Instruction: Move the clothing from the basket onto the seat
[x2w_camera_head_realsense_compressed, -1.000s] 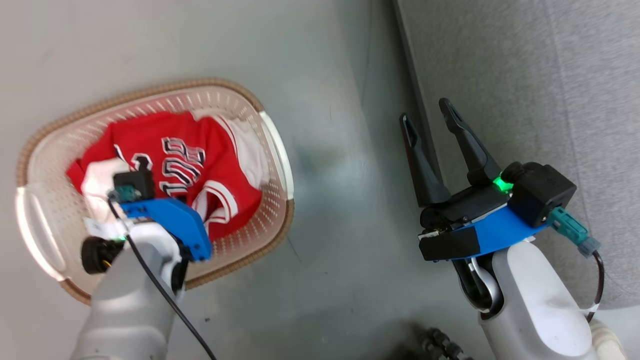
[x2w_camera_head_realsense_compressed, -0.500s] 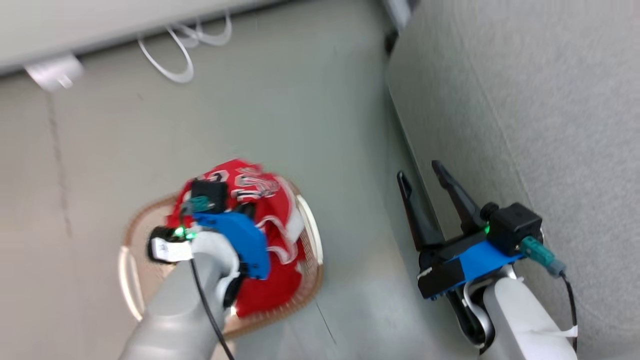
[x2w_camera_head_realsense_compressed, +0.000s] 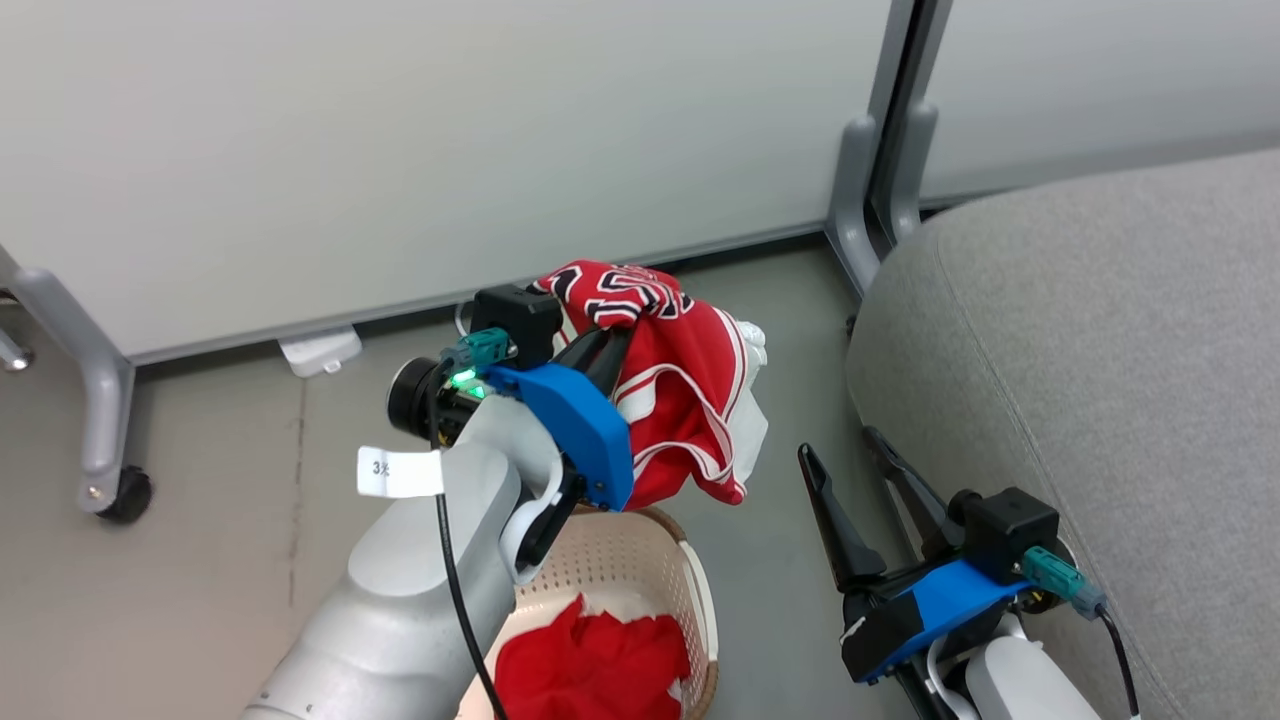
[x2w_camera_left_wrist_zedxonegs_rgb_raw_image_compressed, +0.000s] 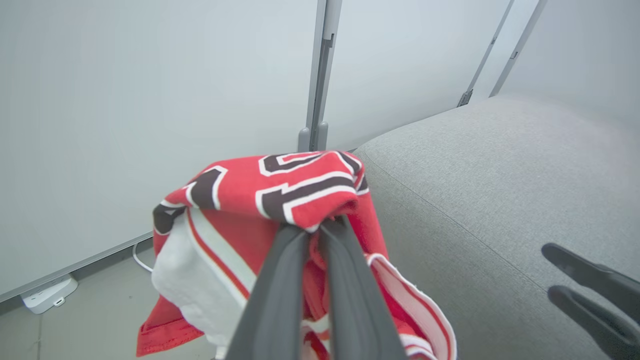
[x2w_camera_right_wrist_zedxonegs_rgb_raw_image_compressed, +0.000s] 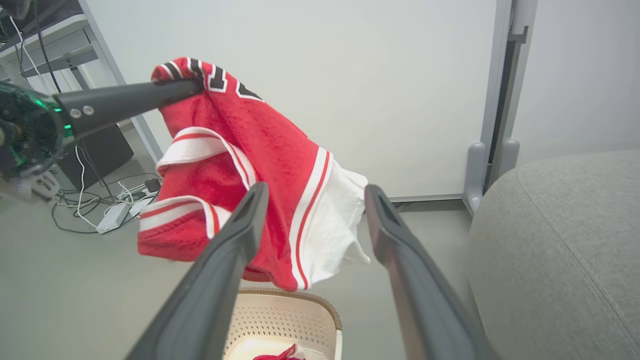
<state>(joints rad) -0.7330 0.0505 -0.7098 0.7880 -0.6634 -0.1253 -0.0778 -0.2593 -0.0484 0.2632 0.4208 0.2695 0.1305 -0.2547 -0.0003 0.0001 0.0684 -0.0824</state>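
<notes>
Biggest thing in front of me is the seat (x2w_camera_head_realsense_compressed: 1100, 350), the grey cushion on my right, its rounded corner turned toward the white partition panels (x2w_camera_head_realsense_compressed: 400, 150). Nothing red lies on the part of it I can see.

Down on the floor (x2w_camera_head_realsense_compressed: 200, 560), at the bottom of the head view, sits the basket (x2w_camera_head_realsense_compressed: 690, 560). 1 garment is inside it, the plain red one (x2w_camera_head_realsense_compressed: 590, 670), crumpled on the bottom. My left forearm covers the basket's left half, so I can't tell what lies there.

Above the basket hangs the jersey (x2w_camera_head_realsense_compressed: 690, 400), lifted clear of the rim. It's bunched, lettering on top, with white stripes and a white panel drooping on the side toward the seat. It is near the seat's corner but apart from it.

The left gripper (x2w_camera_head_realsense_compressed: 615, 335) has it. In the left wrist view the 2 dark fingers (x2w_camera_left_wrist_zedxonegs_rgb_raw_image_compressed: 280, 280) run almost together and pinch a fold of the lettered cloth at their tips, so that hand is clamped on the jersey. The rest of the fabric drapes down both sides of the fingers.

The right gripper (x2w_camera_head_realsense_compressed: 838, 445) is low, just beside the seat's front edge, fingers pointing up the head view. Its jaws stand wide apart with nothing between them; it touches no cloth.
</notes>
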